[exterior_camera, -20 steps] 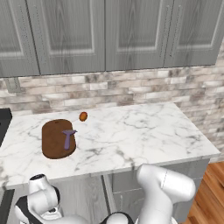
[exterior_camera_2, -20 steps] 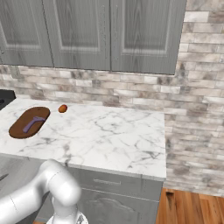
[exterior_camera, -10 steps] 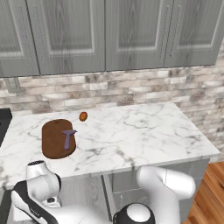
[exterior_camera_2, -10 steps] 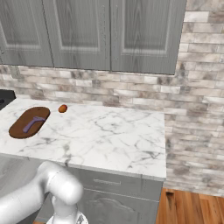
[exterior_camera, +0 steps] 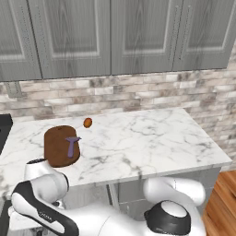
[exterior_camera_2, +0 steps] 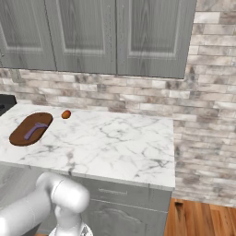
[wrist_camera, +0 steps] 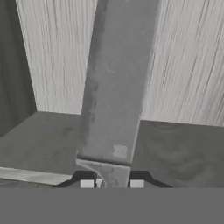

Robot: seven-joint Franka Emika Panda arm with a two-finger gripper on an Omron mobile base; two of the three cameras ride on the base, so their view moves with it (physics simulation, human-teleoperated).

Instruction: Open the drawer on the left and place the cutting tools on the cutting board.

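Note:
In the hand view my gripper (wrist_camera: 111, 183) reaches into the grey drawer (wrist_camera: 183, 153), shut on the knife (wrist_camera: 114, 87). The knife's grey blade runs up and away from between the two dark fingertips (wrist_camera: 86, 183); its handle is hidden. The purple peeler (exterior_camera: 71, 145) (exterior_camera_2: 36, 130) lies on the dark brown cutting board (exterior_camera: 57, 148) (exterior_camera_2: 20, 136), at the left end of the marble counter. My arm bends down below the counter's front edge at the left of both base views.
A small orange-brown oval object (exterior_camera: 87, 122) (exterior_camera_2: 66, 114) sits on the counter (exterior_camera: 147, 138) just behind the board. Grey wall cabinets (exterior_camera: 110, 37) hang above a brick backsplash. The drawer's back wall (wrist_camera: 183, 57) stands close ahead of the hand.
The arm's white links at the bottom of the left base view have shifted clearly. The board, the peeler and the oval object have not moved.

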